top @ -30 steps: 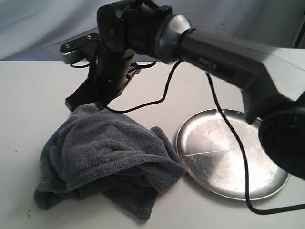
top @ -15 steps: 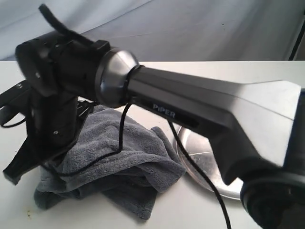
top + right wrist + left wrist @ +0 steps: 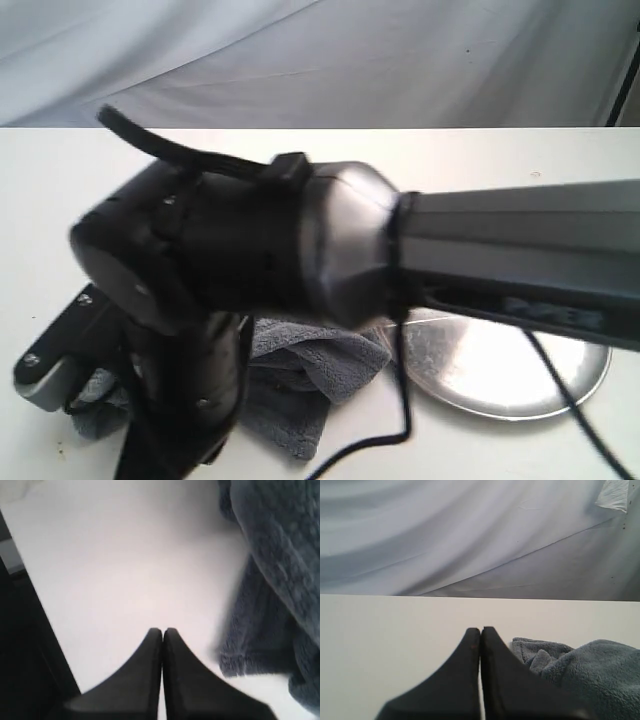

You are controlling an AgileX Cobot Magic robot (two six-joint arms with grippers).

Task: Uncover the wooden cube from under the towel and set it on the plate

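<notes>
In the exterior view the right arm (image 3: 470, 260), a thick black-and-silver limb that shows blurred, stretches from the right edge across the middle to the lower left. There its wrist bends steeply down toward the white table (image 3: 560, 160). Its fingertips are hidden behind the gripper's body, so the jaws cannot be judged here. A grey camera bracket (image 3: 48, 372) sticks out beside the wrist. The dark grey, fluffy fleece towel (image 3: 300, 395) lies crumpled right next to that downturned wrist, mostly hidden behind it. The round, shiny stainless-steel plate (image 3: 500, 375) rests flat on the table on the towel's far side from the wrist, close to the cloth; whether they touch cannot be told. In the left wrist view the left gripper (image 3: 480, 630) is held level over the table, its two black fingers pressed together with nothing between them. The towel (image 3: 590, 672) bunches in soft folds just beside the fingertips, off to one side, and a white draped backdrop (image 3: 470, 540) hangs beyond the table's far edge. In the right wrist view the right gripper (image 3: 162, 631) points down at bare table, jaws closed tight and empty. The towel (image 3: 280, 580) lies rumpled near the tips, to one side and ahead, apart from them. The pale wooden cube cannot be made out in any view.
</notes>
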